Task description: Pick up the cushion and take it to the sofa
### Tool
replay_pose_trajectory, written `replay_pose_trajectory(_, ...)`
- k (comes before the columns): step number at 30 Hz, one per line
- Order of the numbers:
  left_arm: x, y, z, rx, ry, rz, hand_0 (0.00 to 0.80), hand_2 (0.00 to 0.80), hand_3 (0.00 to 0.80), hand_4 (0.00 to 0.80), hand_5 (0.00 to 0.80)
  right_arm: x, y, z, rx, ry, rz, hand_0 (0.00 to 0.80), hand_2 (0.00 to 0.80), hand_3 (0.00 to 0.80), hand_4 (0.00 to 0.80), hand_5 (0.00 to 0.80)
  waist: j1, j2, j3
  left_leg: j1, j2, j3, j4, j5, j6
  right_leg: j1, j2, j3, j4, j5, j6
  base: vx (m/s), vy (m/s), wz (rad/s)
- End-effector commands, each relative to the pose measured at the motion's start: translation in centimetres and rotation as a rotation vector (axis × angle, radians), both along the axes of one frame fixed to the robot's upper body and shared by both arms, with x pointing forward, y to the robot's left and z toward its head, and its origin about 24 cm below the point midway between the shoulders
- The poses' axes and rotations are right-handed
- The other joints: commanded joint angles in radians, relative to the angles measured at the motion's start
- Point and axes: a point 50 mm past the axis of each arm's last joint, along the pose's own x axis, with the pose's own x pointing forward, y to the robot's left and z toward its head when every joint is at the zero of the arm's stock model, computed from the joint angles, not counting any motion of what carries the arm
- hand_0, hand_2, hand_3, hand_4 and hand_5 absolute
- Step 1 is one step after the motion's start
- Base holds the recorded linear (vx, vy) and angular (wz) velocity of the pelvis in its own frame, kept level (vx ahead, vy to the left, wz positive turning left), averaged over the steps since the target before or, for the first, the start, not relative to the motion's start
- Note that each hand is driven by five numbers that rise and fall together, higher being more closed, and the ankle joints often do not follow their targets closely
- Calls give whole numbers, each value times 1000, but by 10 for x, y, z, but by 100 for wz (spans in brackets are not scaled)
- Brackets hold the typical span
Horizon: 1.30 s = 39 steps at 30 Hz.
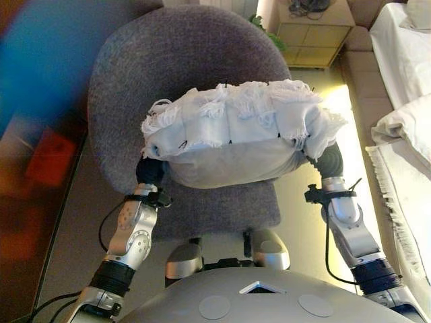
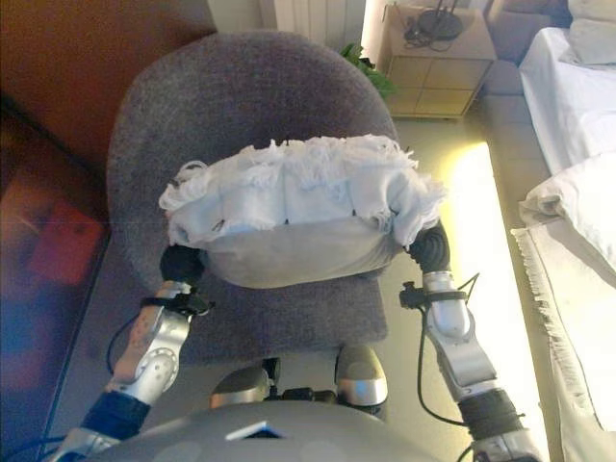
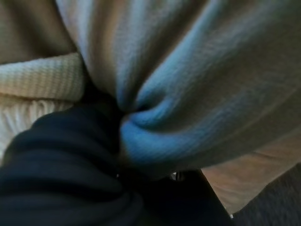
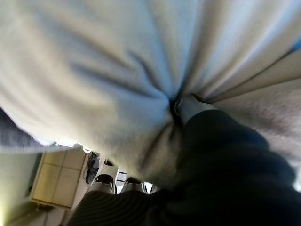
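A white cushion (image 1: 236, 121) with a fringed top edge is held up between my two hands, above the seat of a round grey upholstered armchair (image 1: 135, 81). My left hand (image 1: 149, 171) presses into the cushion's left end and my right hand (image 1: 330, 161) into its right end. Only the dark wrist covers and a bit of my right hand's pale fingers show; the rest of each hand is buried in the fabric. In the left wrist view the cushion (image 3: 188, 94) puckers against the dark cover (image 3: 61, 174). In the right wrist view the cushion (image 4: 103, 80) folds in around the hand (image 4: 225, 160).
A light wooden nightstand (image 1: 313, 30) stands at the back right, with a green plant (image 1: 266, 27) beside it. A bed with white linen (image 1: 404, 60), a pillow (image 1: 407, 124) and a fringed throw (image 1: 397, 195) lines the right side. Dark reddish furniture (image 1: 40, 168) stands on the left.
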Motion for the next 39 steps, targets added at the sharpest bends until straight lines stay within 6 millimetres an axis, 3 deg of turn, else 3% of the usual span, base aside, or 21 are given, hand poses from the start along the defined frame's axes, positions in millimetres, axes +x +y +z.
replay_pose_trajectory(1,8,-15,54,-18,-308,-118,800,800,800,800,800,-1,23,35,67,-182,136,800,800,800,800,800,1,-71,-87,39,17,97,363,113,-50,-61,-46,32,30,90,-59,247,-182,11)
replay_pose_trajectory(3,13,-21,54,-21,-306,-127,800,800,800,800,800,4,20,31,52,-179,102,800,800,800,800,800,30,-92,-58,-117,80,178,401,126,-57,12,-54,19,0,61,-65,130,-96,33)
replay_pose_trajectory(5,20,-26,56,-16,-335,-132,800,800,800,800,800,7,22,35,51,-203,111,800,800,800,800,800,35,-82,-35,-129,116,255,287,107,-59,37,-67,-26,-16,41,-51,24,84,60)
replay_pose_trajectory(8,23,-27,53,-19,-315,-139,800,800,800,800,800,6,19,32,45,-187,99,800,800,800,800,800,32,-73,-36,-92,87,250,159,88,-58,38,-88,-34,-32,50,-30,93,124,10)
replay_pose_trajectory(12,19,-26,47,0,-271,-137,800,800,800,800,800,-4,17,23,62,-126,109,800,800,800,800,800,13,-61,-59,9,60,276,13,34,-48,30,-98,-38,-47,64,-8,132,51,23)
replay_pose_trajectory(16,15,-22,40,8,-238,-118,800,800,800,800,800,-7,21,17,66,-104,131,800,800,800,800,800,0,-60,-56,45,42,303,-5,-29,-35,12,-113,-38,-41,82,14,55,7,25)
replay_pose_trajectory(26,23,-26,39,49,-232,-110,800,800,800,800,800,9,42,15,74,-119,155,800,800,800,800,800,15,-63,-3,44,11,301,-19,-51,-3,-30,-126,-40,-13,95,36,18,-18,2)
replay_pose_trajectory(39,76,-55,77,139,-397,-55,800,800,800,800,800,55,73,40,83,-264,136,800,800,800,800,800,7,-63,152,-72,-4,286,-2,-38,11,-171,-133,-15,55,91,47,-101,-35,1)
